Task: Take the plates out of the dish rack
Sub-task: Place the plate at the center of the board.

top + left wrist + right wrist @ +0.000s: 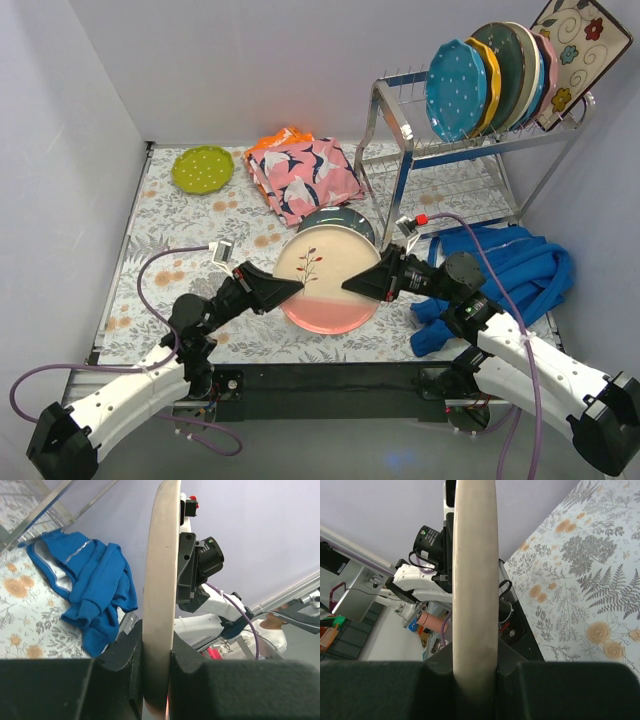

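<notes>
Plates already out: the lime plate (202, 168) lies flat at the table's far left. The dark teal plate (340, 217) lies flat mid-table, just in front of the bird-print cloth (300, 175).
Left gripper (293, 288): clamped on the left rim of the cream-pink plate (325, 275), and its wrist view shows the edge seated deep between both fingers.
Cream-pink plate: face up between the two arms, overlapping the teal plate's near edge. The two do not touch.
Right gripper (352, 284): pinched onto the opposite rim.
Dish rack (400, 180): far right, its upper tier holding a blue dotted plate (455, 90), several more round plates and a square floral plate (580, 50), all on edge.
Handling: likely stiff, glazed, slippery and breakable. The rim is the only hold, so it should be gripped deep.
</notes>
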You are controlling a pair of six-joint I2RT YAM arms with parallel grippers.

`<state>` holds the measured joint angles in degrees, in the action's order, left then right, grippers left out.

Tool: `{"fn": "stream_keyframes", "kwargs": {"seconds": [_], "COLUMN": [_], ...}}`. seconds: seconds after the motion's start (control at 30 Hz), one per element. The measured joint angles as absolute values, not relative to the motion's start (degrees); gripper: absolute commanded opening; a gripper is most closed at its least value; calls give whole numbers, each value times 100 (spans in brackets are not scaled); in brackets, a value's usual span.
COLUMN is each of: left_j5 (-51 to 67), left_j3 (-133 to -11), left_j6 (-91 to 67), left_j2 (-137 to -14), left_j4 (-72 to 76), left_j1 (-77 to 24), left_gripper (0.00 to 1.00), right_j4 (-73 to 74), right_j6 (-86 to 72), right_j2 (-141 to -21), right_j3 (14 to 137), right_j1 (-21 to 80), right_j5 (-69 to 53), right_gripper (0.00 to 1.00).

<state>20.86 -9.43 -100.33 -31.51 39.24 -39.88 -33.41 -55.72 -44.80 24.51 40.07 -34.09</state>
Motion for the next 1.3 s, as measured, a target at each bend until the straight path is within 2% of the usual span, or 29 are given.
{"fn": "stream_keyframes", "kwargs": {"seconds": [0.07, 0.1, 0.17, 0.2, 0.27, 0.3, 0.37, 0.4, 0.5, 0.63, 0.73, 1.13, 1.3], "left_j5": [2080, 2067, 2014, 1973, 1914, 1850, 1758, 1704, 1651, 1743, 2075, 3544, 3651], "left_j3": [-784, -770, -762, -760, -753, -753, -753, -753, -838, -947, -980, -749, -711], "left_j6": [-10171, -10197, -10315, -10377, -10449, -10464, -10492, -10495, -10503, -10589, -10814, -11196, -11218], "left_j2": [-3033, -2980, -2825, -2724, -2510, -2421, -2335, -2335, -2536, -2961, -3275, -4740, -5516], "left_j4": [3894, 3824, 3607, 3448, 3148, 3006, 2786, 2663, 2473, 2532, 2624, 3750, 4077], "left_j1": [-3988, -3990, -3994, -3994, -3994, -3994, -3994, -3994, -4003, -3883, -3441, 43, 998], "left_gripper": [0, 0, 0, 0, 0, 0, 0, 0, 0, 0, 0, 0, 0], "right_j4": [-3306, -3301, -3367, -3439, -3494, -3498, -3487, -3457, -3262, -2858, -2475, -1796, -1763], "right_j6": [-5572, -5581, -5511, -5446, -5321, -5282, -5205, -5166, -5083, -4904, -4713, -4294, -4209], "right_j2": [-4508, -4512, -4493, -4456, -4372, -4338, -4278, -4246, -4163, -4018, -3957, -3551, -3452], "right_j3": [2381, 2353, 2344, 2344, 2344, 2344, 2344, 2344, 2322, 2303, 2309, 2397, 2397], "right_j1": [4027, 4032, 4023, 3992, 3927, 3900, 3870, 3859, 3824, 3793, 3789, 3789, 3789], "right_j5": [-3409, -3404, -3356, -3297, -3203, -3162, -3087, -3050, -2945, -2672, -2388, -1922, -1855], "right_gripper": [29, 40, 47, 56, 67, 76, 82, 90, 98, 98, 98, 98, 98]}}
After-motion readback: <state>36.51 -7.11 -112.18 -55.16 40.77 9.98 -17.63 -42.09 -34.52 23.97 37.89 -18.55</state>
